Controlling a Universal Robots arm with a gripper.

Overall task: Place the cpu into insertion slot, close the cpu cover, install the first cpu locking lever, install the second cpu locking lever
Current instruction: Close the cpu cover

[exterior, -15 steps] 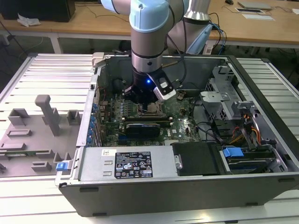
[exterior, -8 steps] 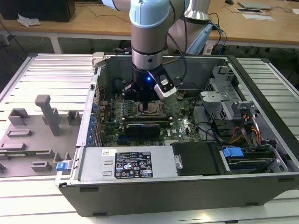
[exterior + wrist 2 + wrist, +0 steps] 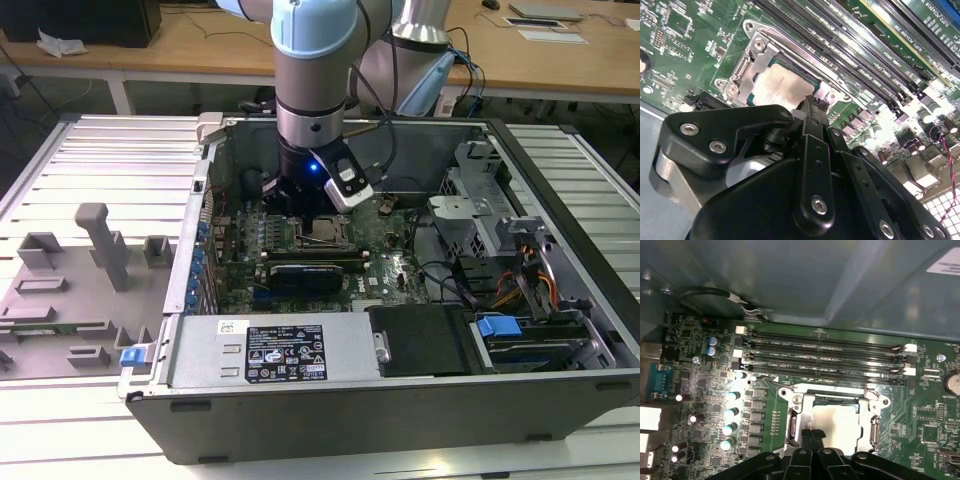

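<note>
Silver cpu partly behind jaws

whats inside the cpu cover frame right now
The silver top of the cpu shows through the open centre of the cpu cover in both wrist views. The hand hides one edge, and the socket beneath it is covered.

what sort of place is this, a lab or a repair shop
Probably a robotics lab or test workshop: a robot arm reaches into an open computer case lying on a slatted metal bench, grey fixture blocks sit on the exterior view's left, and wooden desks stand behind.
</note>
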